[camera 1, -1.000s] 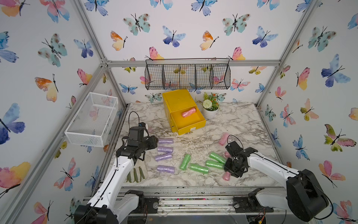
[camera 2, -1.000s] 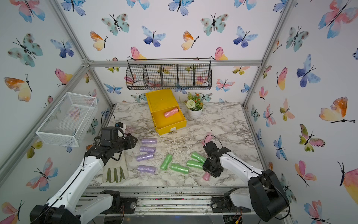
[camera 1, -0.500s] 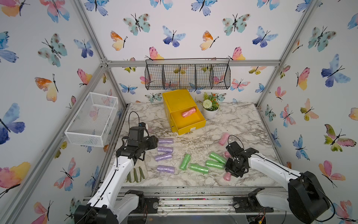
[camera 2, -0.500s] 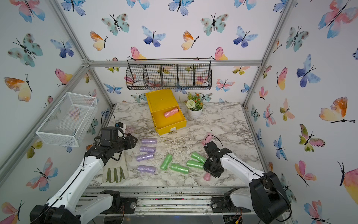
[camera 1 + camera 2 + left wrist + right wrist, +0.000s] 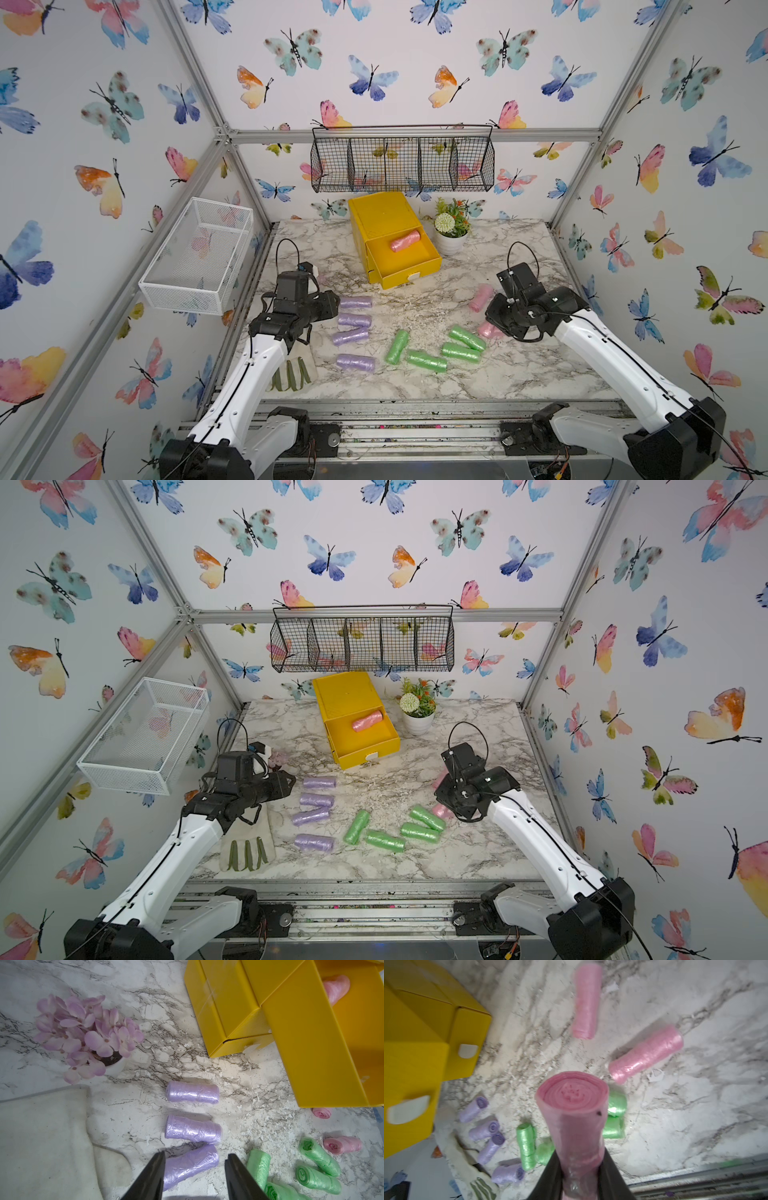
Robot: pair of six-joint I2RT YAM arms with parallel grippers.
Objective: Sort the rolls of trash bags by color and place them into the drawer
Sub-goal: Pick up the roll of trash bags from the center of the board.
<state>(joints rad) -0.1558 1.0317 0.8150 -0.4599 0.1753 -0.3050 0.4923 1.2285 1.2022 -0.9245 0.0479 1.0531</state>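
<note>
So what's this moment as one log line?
right gripper: shut on pink roll | left gripper: open near purple roll | drawer: open

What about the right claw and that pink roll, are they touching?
Touching. The right wrist view shows the right gripper with both black fingers pressed against the pink roll between them.
</note>
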